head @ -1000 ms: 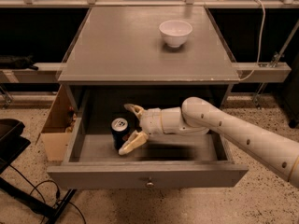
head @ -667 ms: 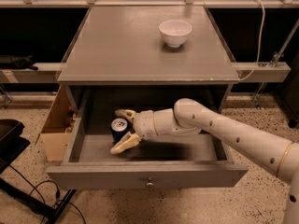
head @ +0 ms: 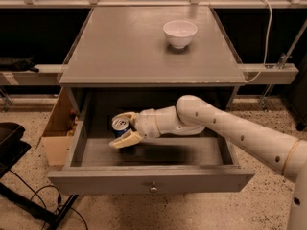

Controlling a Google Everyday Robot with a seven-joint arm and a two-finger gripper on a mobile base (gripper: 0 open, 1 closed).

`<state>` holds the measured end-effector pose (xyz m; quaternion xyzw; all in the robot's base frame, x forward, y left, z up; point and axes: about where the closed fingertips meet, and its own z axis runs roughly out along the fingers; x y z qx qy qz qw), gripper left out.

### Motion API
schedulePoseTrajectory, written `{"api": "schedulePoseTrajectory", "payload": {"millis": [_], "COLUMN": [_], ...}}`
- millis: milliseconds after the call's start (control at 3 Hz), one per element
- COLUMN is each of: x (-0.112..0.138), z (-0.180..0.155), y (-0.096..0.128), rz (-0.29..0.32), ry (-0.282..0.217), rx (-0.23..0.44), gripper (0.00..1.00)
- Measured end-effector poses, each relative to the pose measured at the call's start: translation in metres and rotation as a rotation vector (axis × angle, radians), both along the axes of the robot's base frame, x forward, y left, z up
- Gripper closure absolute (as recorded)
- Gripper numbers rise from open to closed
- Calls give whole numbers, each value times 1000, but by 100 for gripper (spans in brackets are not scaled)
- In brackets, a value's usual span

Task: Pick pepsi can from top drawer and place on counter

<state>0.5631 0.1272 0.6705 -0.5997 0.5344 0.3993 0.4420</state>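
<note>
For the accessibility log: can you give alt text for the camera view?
The robot's gripper reaches into the open top drawer, right at a pepsi can standing upright inside. A white bowl sits on the grey counter above.

Plastic gripper inside matt wooden drawer

- Small dark-blue cylindrical drink can: silver top.
- Cream-beige tool: on a white arm, inside the drawer beside the can.
- Wide, shallow wooden drawer: plain grey.
- Flat, smooth desk top: plain grey.
- 1 round bowl: white.
- Floor: speckled beige.
</note>
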Motion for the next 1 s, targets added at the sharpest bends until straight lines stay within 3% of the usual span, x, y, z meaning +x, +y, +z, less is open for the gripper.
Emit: {"api": "schedulePoseTrajectory", "payload": {"millis": [333, 667, 1000], "x": [4, -2, -18], "z": [54, 139, 230], "y": [-7, -6, 6], "rz": [32, 90, 175], "ry": [-15, -40, -68], "rx": [-43, -76, -61], "gripper": [85, 100, 100]}}
